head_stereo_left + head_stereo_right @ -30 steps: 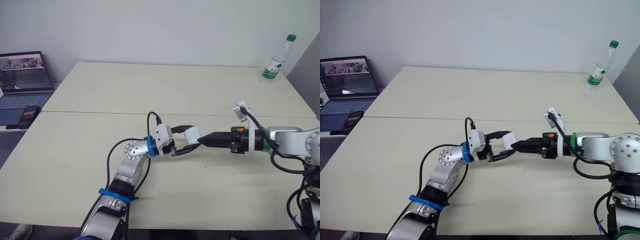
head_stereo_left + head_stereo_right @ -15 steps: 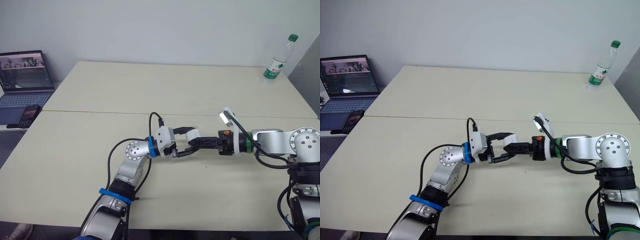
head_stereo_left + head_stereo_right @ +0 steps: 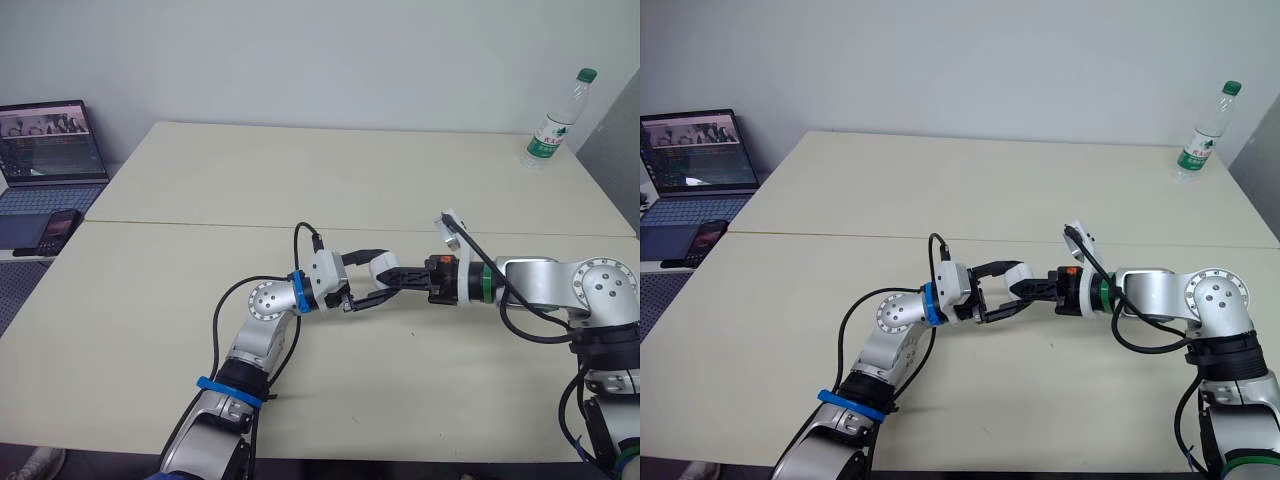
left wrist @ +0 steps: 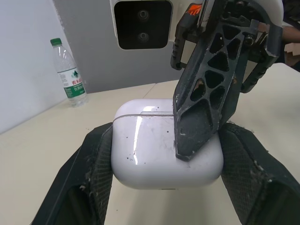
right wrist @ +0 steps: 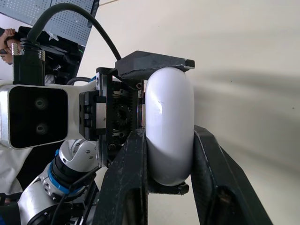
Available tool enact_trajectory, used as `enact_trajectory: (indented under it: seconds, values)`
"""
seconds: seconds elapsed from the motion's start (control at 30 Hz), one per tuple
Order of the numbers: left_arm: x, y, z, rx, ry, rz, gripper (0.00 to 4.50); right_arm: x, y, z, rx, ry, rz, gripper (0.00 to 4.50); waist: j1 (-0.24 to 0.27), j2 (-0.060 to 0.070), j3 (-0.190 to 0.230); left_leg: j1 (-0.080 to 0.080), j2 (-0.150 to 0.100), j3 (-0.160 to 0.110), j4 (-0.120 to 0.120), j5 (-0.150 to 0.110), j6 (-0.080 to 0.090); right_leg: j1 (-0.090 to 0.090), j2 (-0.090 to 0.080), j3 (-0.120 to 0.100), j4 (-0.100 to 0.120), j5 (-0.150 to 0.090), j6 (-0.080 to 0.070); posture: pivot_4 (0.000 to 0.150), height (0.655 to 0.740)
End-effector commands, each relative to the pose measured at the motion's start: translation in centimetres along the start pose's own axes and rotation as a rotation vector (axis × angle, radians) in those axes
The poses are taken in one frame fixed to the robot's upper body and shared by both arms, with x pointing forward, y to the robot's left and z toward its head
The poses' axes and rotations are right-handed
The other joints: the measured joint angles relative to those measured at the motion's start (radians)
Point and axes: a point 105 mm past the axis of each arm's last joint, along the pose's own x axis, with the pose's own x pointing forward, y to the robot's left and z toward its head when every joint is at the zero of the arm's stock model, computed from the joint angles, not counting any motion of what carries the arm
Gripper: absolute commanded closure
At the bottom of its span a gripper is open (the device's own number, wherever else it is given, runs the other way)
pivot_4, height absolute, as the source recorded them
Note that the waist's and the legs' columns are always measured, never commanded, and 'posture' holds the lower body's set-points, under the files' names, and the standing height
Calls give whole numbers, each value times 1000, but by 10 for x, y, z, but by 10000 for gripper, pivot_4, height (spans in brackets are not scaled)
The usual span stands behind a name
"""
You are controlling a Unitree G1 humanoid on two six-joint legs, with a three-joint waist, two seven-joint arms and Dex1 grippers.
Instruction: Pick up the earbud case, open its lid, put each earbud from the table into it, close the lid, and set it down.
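Left gripper (image 4: 166, 136) is clamped on the earbud case (image 4: 140, 154), which is held just above the middle of the desk (image 3: 300, 180), nearer its front edge. Right gripper (image 5: 168, 133) is closed across the case's lid end, presumably to take the case over from the left gripper

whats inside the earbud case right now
Nothing inside shows: the earbud case has its lid shut, only its seam visible. The left gripper and right gripper both clamp it.

My right gripper (image 5: 169, 138) is covering part of the earbud case (image 4: 145, 150), my left gripper (image 4: 166, 136) is hiding its sides, laptop (image 3: 50, 150) is getting cropped far left.
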Motion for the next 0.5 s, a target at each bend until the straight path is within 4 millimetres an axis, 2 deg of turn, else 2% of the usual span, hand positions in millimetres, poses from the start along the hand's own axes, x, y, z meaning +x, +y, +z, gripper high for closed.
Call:
enact_trajectory:
  seconds: [0.03,0.07,0.1,0.2,0.23,0.37,0.5]
  values:
    - [4,-3,6,-10,-27,-13,17027,-2,15,4,-22,-22,57,37053,0,0,0,0,0,0,0,0,0,0,0,0,0,0,0,1500,7400]
    - [3,-2,6,-14,-32,-10,17027,-2,15,4,-24,-20,60,37053,0,0,0,0,0,0,0,0,0,0,0,0,0,0,0,1500,7400]
    - [3,-1,6,-8,-29,-3,9864,-2,16,3,-25,-18,62,37053,0,0,0,0,0,0,0,0,0,0,0,0,0,0,0,1500,7400]
    - [1,0,7,7,-20,4,1614,-2,16,2,-25,-18,62,37053,0,0,0,-1,0,0,0,0,0,-1,0,0,0,0,0,1500,7400]
    - [-1,-2,8,-12,-21,-5,428,-2,15,3,-25,-22,60,37053,0,0,0,-1,0,0,0,0,0,-1,0,0,0,0,0,1500,7400]
    - [-27,-17,12,-118,11,-119,428,-12,10,10,-74,-65,44,37053,-2,0,0,-1,1,0,0,0,0,-2,0,0,0,0,0,1500,7400]
    - [-49,-8,5,-250,116,-83,428,-25,6,12,-293,-84,4,37053,0,2,1,-1,2,-1,-1,0,0,-3,0,-1,0,0,0,1500,7400]
